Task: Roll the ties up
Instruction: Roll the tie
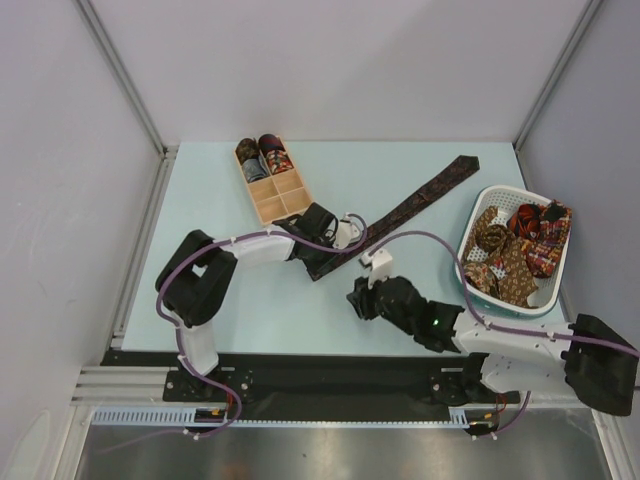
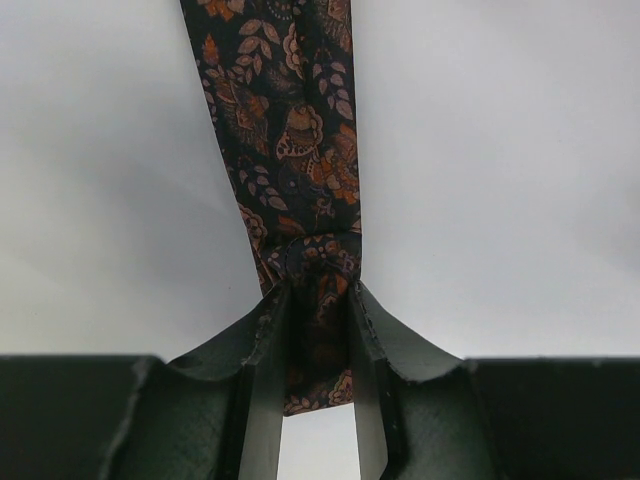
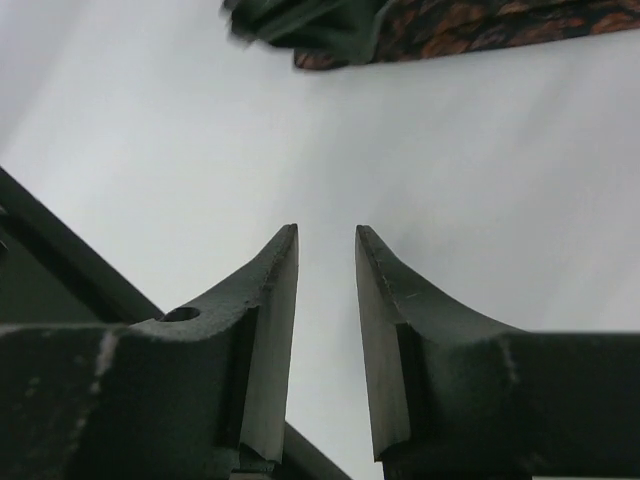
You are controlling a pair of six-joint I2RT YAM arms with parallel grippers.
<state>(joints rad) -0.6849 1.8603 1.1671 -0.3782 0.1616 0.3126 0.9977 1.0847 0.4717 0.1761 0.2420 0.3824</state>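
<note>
My left gripper [image 2: 318,300] was part open around the thin end of the long tie [image 2: 290,130]. It was dark with orange leaves and flowers on it, and a little fold was bunched up right at my fingertips. The rest of it lay flat on the table [image 1: 220,200] and ran off to the far right. Its wide pointy end was near the white basket [image 1: 515,193]. More ties [image 1: 510,265] were piled in that basket. Four rolled ties [image 1: 262,158] sat in the far end of the wooden box [image 1: 290,205]. My right gripper [image 3: 327,232] was open a little and held nothing. It was close to the thin end but not touching it.
</note>
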